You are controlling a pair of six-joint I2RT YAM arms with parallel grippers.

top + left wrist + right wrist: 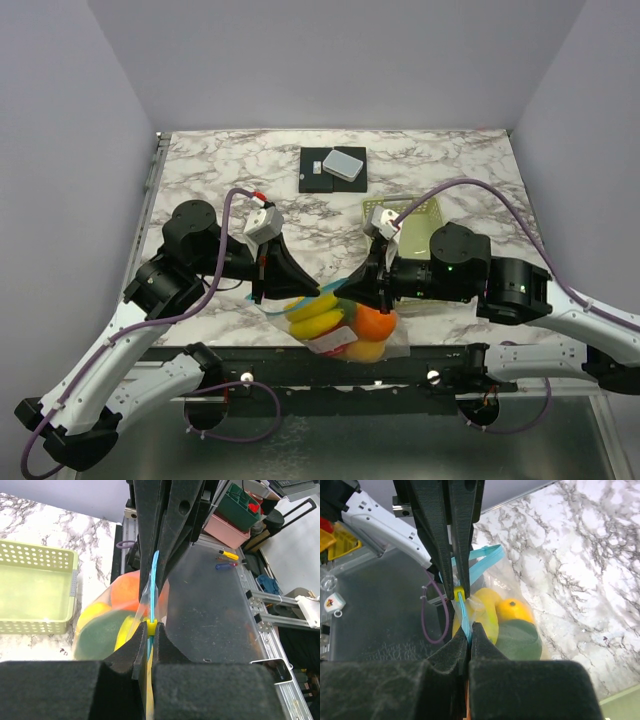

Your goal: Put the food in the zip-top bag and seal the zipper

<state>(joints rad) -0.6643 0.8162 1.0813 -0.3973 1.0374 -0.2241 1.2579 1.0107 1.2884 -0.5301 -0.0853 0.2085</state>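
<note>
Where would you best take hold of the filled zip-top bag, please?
Probably the zipper, pinched from above across its flat faces: it is a thin, flat strip along the mouth, while the food bulges the bag out below it.

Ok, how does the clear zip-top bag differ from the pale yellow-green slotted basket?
The clear bag holds the plastic toy fruits; the yellow-green basket's visible part holds nothing. The bag is pinched at its light blue strip by the shut jaws of the left gripper and right gripper; the basket sits ungripped on the marble table. The bag is see-through; the basket perforated. Both are plastic containers.
</note>
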